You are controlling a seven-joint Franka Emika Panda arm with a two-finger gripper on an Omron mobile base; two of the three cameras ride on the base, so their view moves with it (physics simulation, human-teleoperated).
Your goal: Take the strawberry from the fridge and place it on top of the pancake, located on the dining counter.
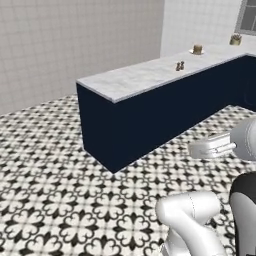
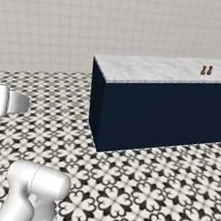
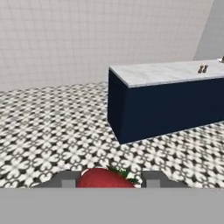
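Between the two dark fingers of my gripper sits the bright red strawberry with green leaves, held above the patterned floor. My white hand hangs low, well short of the dining counter, a white-grey marbled top over navy blue cabinets. Far along that counter the tan-brown pancake rests on a small white plate. The counter's near end lies ahead in the hand view. The fridge is out of view.
Two small brown shakers stand mid-counter. A brown-and-green pot sits at the far end near a window. Black-and-white tiled floor stretches between me and the counter, with a pale tiled wall behind.
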